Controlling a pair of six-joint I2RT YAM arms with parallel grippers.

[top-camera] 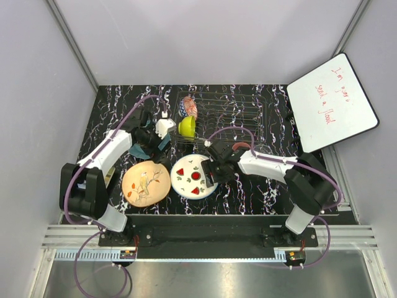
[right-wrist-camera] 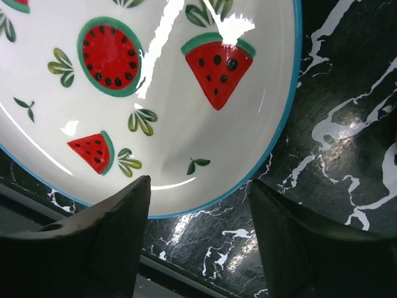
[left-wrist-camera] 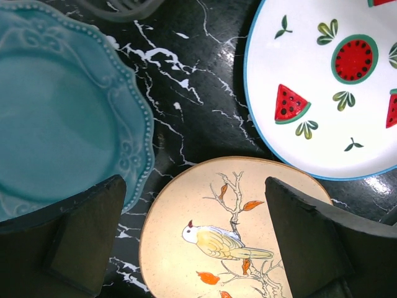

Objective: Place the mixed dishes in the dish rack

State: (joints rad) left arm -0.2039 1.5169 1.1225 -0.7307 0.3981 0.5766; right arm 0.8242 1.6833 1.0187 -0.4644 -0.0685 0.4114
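Right gripper spread open at the white plate with red slices, nothing gripped yet.
That plate lies flat on the table, at 6 o'clock of the dish rack. I worry its glossy, shallow rim could slip from a pinch, or get shoved toward 9 o'clock into the peach floral plate beneath my left gripper, also open and empty.

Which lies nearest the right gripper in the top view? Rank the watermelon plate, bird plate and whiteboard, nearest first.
1. Watermelon plate, at the right gripper, just to its left.
2. Bird plate, farther left.
3. Whiteboard, at the back right.
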